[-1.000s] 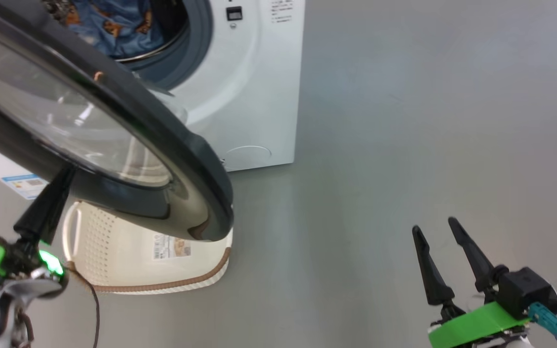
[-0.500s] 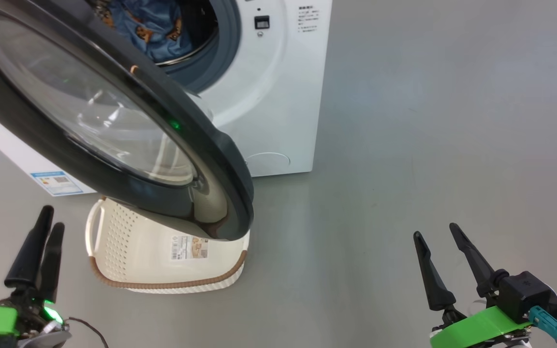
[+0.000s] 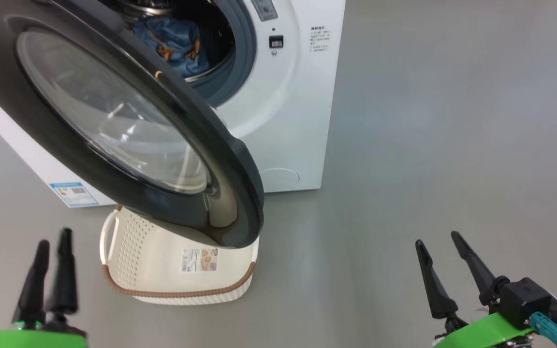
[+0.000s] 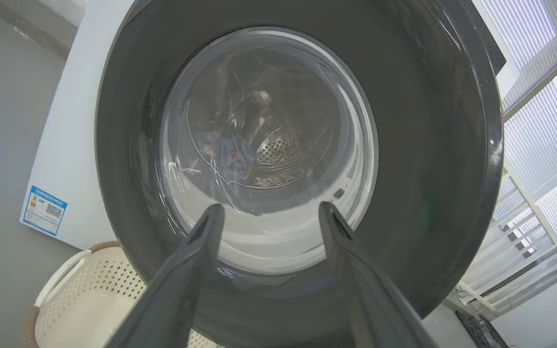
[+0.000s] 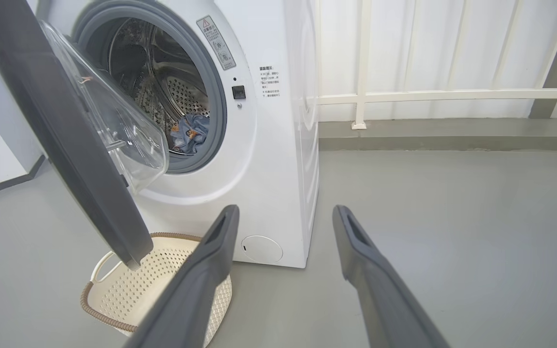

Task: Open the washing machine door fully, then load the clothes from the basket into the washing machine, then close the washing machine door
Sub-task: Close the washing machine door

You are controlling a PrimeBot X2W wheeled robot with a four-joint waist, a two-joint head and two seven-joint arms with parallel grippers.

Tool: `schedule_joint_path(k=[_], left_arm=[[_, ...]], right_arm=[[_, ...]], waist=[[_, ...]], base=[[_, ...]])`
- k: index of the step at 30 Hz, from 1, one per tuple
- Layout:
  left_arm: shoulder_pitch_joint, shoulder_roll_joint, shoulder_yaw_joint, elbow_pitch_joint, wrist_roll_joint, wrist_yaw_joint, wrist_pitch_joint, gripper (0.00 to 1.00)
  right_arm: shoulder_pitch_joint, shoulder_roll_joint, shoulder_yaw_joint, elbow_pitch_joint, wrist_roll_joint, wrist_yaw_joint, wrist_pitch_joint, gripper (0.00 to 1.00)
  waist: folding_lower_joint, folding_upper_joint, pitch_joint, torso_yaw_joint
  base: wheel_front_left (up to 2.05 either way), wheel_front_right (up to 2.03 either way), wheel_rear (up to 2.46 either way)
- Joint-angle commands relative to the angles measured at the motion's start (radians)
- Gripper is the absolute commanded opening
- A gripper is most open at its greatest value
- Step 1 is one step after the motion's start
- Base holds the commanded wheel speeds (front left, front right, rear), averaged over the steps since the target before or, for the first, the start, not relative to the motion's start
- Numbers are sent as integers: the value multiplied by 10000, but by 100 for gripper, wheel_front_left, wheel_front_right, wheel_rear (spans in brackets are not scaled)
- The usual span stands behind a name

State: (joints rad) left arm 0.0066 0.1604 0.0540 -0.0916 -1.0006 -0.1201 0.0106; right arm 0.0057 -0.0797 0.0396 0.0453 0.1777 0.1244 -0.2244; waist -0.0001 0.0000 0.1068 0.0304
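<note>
Washing machine door [image 3: 114,121] stands swung out across the upper left of the head view, its black ring hanging over the basket [image 3: 153,256], which sits on the floor at lower centre. Blue printed clothes [image 3: 177,43] lie inside the drum of the washing machine [image 3: 283,111] at the top (they also show through the glass in the left wrist view). Left hand [image 3: 54,237], at lower left, has its fingers spread and holds nothing. At lower right, right hand [image 3: 437,238] is likewise spread and empty.

left tool [image 3: 54,237]: dark tapered fingers [image 3: 34,285], green band [image 3: 27,338]. right tool [image 3: 436,238]: same, black block [image 3: 525,295], teal plug [image 3: 544,323].
</note>
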Motion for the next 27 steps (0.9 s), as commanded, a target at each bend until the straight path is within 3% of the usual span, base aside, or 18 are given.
schedule_joint_path(k=[1, 6, 13, 20, 27], left_arm=[[-9, 322, 145, -258, 835, 42, -405, 100], [375, 595, -704, -67, 3648, 852, -1287, 100], [662, 747, -1676, 441, 5874, 1725, -1742, 100], [879, 732, -1993, 875, 6566, 2193, -1898, 100], [987, 741, -2069, 892, 6691, 2367, -1969, 100]], right_arm=[[111, -53, 190, -262, -76, 63, 19, 100], [254, -39, 179, -298, -106, 63, 76, 100], [464, -10, 189, -348, -167, 63, 182, 100], [615, 41, 198, -345, -201, 63, 237, 100], [727, 116, 142, -321, -190, 63, 269, 100]], waist=[[1, 0, -184, 12], [1, 0, -398, 1], [1, 0, -656, 3], [1, 0, -859, -48], [1, 0, -981, -120]], base=[[0, 0, 0], [0, 0, 0], [0, 0, 0], [0, 0, 0], [0, 0, 0]])
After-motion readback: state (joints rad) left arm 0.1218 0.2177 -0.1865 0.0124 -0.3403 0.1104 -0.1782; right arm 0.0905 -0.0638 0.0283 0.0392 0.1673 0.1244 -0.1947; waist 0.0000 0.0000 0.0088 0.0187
